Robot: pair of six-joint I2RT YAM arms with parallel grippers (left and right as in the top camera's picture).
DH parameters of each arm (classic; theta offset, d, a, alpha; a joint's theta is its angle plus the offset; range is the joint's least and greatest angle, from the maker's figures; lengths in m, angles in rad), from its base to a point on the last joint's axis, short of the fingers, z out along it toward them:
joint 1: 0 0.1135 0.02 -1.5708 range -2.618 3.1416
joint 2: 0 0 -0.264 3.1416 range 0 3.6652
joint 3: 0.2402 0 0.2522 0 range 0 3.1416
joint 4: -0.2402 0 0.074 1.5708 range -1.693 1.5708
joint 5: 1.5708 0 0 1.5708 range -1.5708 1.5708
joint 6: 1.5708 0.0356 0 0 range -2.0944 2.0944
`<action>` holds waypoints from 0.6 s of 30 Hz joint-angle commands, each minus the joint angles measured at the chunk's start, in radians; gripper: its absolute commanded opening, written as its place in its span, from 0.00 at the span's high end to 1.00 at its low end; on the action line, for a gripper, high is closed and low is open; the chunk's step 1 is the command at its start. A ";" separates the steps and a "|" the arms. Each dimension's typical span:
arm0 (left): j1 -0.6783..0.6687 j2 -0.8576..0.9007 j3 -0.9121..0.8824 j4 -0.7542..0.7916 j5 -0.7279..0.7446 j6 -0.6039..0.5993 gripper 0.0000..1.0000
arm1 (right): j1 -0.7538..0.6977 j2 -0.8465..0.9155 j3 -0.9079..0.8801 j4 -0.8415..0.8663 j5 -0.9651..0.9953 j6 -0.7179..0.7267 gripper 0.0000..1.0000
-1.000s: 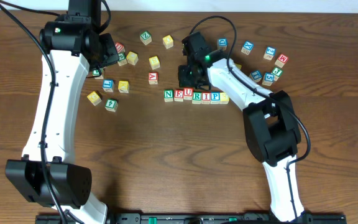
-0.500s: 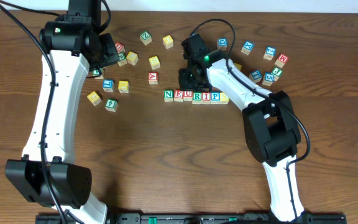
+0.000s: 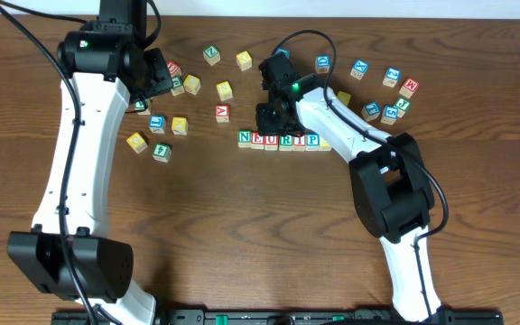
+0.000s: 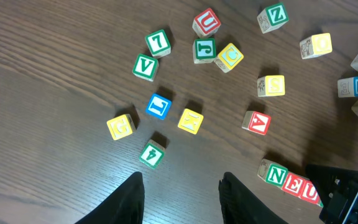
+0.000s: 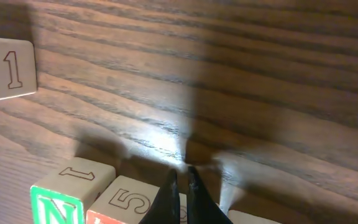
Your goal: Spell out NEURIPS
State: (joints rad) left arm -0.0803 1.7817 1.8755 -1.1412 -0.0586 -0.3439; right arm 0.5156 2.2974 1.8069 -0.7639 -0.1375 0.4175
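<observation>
Overhead, starting from the left: the left gripper hangs over the ten o'clock part of the table, among loose cubes. Its wrist camera shows the fingers spread with nothing between them. I see little risk there unless it drops and scatters cubes that don't matter.

The NEURIPS row lies near the table's middle, a touch toward one o'clock. Its cubes touch side to side, with N at the nine o'clock end and a yellow-topped cube at the three o'clock end.

The right gripper sits just at twelve o'clock of the N-E-U end. Its fingers are pinched together and hold nothing, and the wrist view shows the tips low, right beside the cubes. That's my worry: a drift toward six o'clock, or a sideways swing on leaving, would shove those cubes and break the line. The forearm also passes close by the P end, so a low retreat could clip it.

I can't quite read the yellow cube's top, which is half under the arm, so whether it shows an S is open.
</observation>
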 commanded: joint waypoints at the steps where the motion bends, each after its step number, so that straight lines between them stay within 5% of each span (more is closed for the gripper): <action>1: 0.000 0.016 -0.007 -0.002 -0.003 -0.012 0.61 | 0.002 0.021 0.011 0.010 0.034 0.013 0.99; 7: 0.000 0.016 -0.007 0.002 -0.003 -0.011 0.61 | -0.012 0.018 0.016 0.047 0.034 0.012 0.99; 18: 0.000 0.058 -0.064 0.007 0.063 0.042 0.87 | -0.082 -0.070 0.056 -0.048 0.022 0.010 0.99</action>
State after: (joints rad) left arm -0.0803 1.8000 1.8462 -1.1366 -0.0513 -0.3351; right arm 0.4580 2.2856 1.8397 -0.7918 -0.1162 0.4175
